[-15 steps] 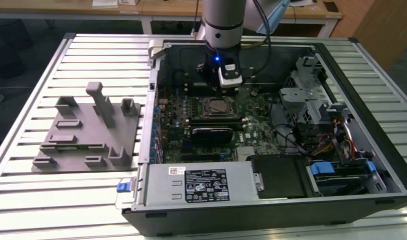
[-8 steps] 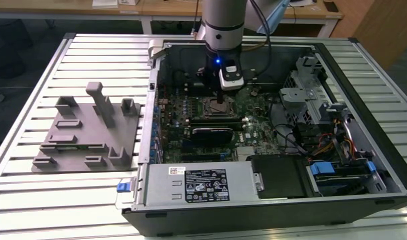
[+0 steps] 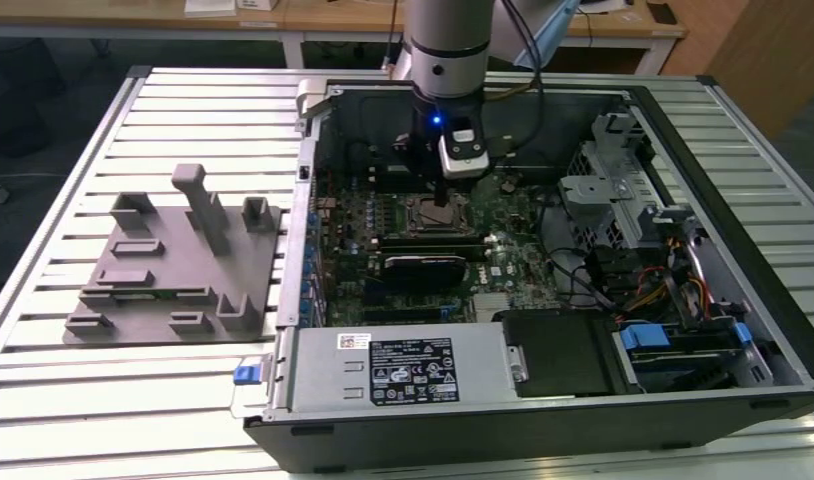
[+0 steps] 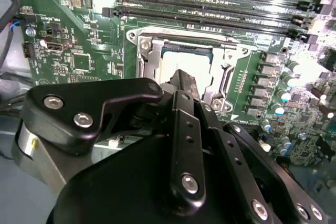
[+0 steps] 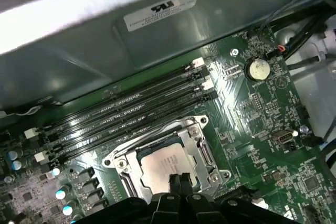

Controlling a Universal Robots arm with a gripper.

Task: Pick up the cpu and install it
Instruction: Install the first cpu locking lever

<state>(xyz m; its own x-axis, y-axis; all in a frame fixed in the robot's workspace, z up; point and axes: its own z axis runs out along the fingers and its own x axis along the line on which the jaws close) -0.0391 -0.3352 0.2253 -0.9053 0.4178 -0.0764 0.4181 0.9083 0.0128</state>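
Cpu (image 5: 160, 166) flat in socket (image 5: 202, 153)

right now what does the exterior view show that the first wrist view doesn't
Exterior view alone: the whole open black computer case, the grey moulded parts holder on the slatted metal table, the grey power supply box and the silver robot arm reaching into the case.
First wrist view alone: the round silver coin battery and a white label on the grey case wall.
Both: the small square silvery cpu lying in its metal-framed socket, the gripper just above it, and the long black memory slots.
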